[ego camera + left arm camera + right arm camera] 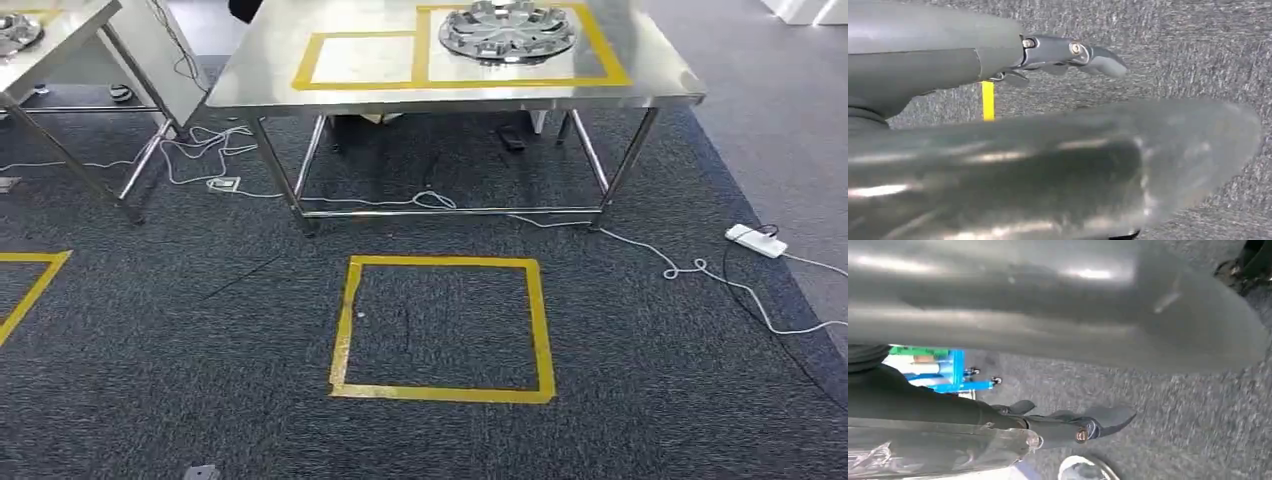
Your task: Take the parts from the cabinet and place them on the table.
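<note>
Metal by its shine, the round spoked part (508,30) on the tabletop (380,85) looks stiff, heavy and slick, so grasp its rim, your left hand (1068,55) and right hand (1073,425) hanging with fingers straight, holding nothing

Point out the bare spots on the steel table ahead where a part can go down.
The smaller yellow-taped rectangle on the stainless steel table is bare. The larger taped rectangle beside it is crowded by the round silver metal part.

From high on the body we looked forward and down over the carpet (620,340) to a steel table (300,90) ahead. Both wrist cameras sat close behind their hands, facing the floor; all three views shared that grey carpet.
</note>
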`<move>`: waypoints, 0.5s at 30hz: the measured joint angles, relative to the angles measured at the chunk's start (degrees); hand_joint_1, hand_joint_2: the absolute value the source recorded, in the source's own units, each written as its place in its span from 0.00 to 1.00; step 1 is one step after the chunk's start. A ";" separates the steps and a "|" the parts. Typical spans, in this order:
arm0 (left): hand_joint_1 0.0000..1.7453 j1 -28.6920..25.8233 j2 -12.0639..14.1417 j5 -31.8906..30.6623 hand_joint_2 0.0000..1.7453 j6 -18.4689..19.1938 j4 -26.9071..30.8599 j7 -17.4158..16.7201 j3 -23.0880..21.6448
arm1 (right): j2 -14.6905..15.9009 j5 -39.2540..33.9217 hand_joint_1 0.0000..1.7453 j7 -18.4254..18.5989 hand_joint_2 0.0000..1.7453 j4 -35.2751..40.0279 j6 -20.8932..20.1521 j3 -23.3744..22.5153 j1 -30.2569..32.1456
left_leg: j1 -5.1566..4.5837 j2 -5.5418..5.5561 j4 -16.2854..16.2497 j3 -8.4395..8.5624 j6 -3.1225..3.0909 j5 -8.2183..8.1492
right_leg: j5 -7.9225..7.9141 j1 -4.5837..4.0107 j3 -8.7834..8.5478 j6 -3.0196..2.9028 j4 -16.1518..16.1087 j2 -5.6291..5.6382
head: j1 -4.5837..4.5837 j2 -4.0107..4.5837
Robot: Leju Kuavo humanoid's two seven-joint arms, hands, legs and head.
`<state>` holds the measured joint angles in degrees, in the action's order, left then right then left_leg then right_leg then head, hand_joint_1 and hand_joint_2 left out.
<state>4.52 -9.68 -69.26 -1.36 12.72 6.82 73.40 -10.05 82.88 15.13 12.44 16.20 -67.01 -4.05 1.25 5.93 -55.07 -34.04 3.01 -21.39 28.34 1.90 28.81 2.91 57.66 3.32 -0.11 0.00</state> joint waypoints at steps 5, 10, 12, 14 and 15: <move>0.00 0.07 -0.15 0.00 0.00 0.02 0.00 0.02 0.00 | 0.00 0.04 0.00 -0.07 0.00 0.02 0.00 0.00 0.26 | -0.21 -4.92 -15.82 -7.38 0.24 -9.50 | -1.02 -0.62 1.28 -1.65 -0.17 -4.08 | 0.70 0.00; 0.00 -0.21 -0.17 0.18 0.00 0.00 0.00 0.02 0.00 | 0.04 0.02 0.00 -0.50 0.00 0.02 0.26 0.00 0.05 | -0.46 -6.68 -8.23 -1.16 -0.82 -4.65 | -1.10 -1.06 1.34 -1.57 -0.15 -7.76 | 0.74 0.00; 0.00 0.23 -0.17 0.22 0.00 0.00 0.00 0.02 0.00 | 0.04 0.04 0.00 -0.74 0.00 0.02 0.44 0.00 0.09 | -1.51 -11.89 -1.13 2.72 -1.41 -4.30 | -0.68 -1.72 1.21 -0.77 0.20 -8.82 | 0.94 0.00; 0.00 0.33 -0.24 0.26 0.00 0.00 -0.02 0.07 0.00 | 0.04 0.07 0.00 -0.81 0.00 0.02 0.61 0.00 0.00 | -1.35 -10.32 -1.50 2.15 -1.99 -4.15 | -0.70 -1.79 0.92 -0.33 -0.15 -10.17 | 0.64 0.00; 0.00 0.12 -0.24 0.26 0.00 0.00 -0.02 0.07 0.00 | 0.04 0.04 0.00 -0.85 0.00 0.02 0.61 0.00 -0.13 | -1.50 -9.53 -1.52 1.90 -2.29 -4.22 | -0.81 -1.71 0.59 -0.01 -0.47 -10.82 | 0.59 0.00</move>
<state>4.64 -9.92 -69.00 -1.36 12.70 6.88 73.40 -10.01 82.92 14.27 12.46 16.81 -67.01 -4.17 -0.26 -3.60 -56.59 -32.14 0.72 -25.61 27.53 0.19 29.41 2.90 57.19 -7.51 0.48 0.00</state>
